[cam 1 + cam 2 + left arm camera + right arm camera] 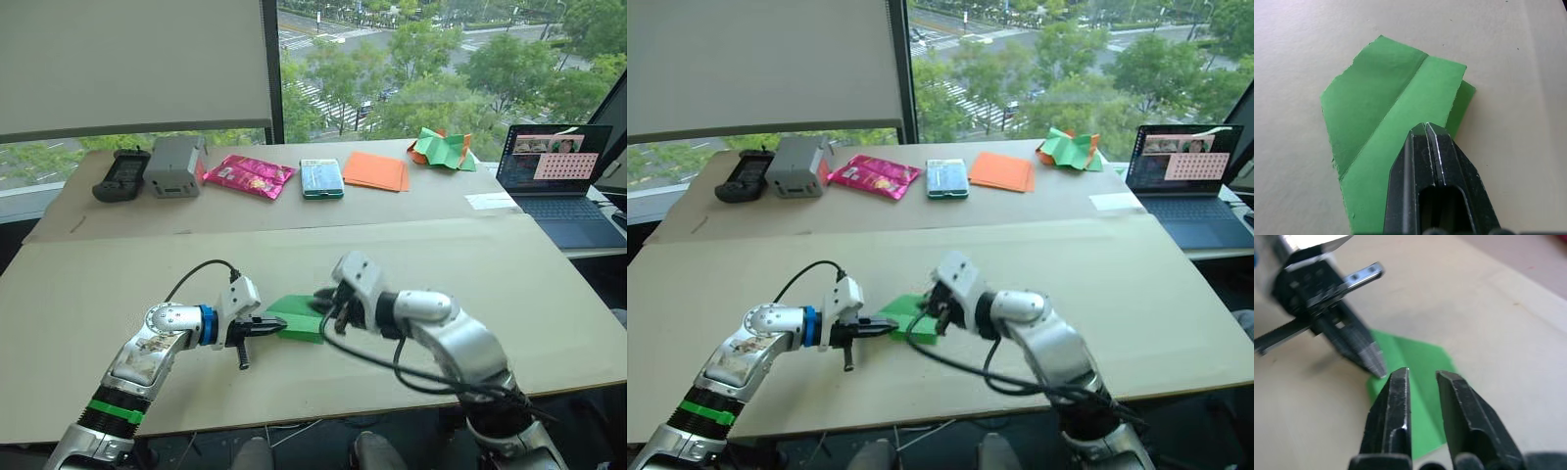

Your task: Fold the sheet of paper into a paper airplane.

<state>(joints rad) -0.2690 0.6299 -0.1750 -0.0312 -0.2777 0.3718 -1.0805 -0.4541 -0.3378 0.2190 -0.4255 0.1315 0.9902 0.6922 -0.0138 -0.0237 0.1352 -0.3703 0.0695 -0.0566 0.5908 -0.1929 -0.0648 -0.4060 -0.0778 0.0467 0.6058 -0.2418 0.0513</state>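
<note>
The bright green sheet of paper is held a little above the cardboard-covered table. It is folded into layered flaps with one diagonal crease, a blunt wedge shape of a paper airplane. My left gripper is shut, and its tip pinches the paper's near-left part. My right gripper hovers just over the paper's right end. Its fingers stand a little apart with nothing between them. The left gripper's tip sits close in front of them.
Along the far table stand a black device, a grey box, a pink packet, a teal pack, flat orange sheets and a crumpled green-and-orange heap. An open laptop sits at the far right.
</note>
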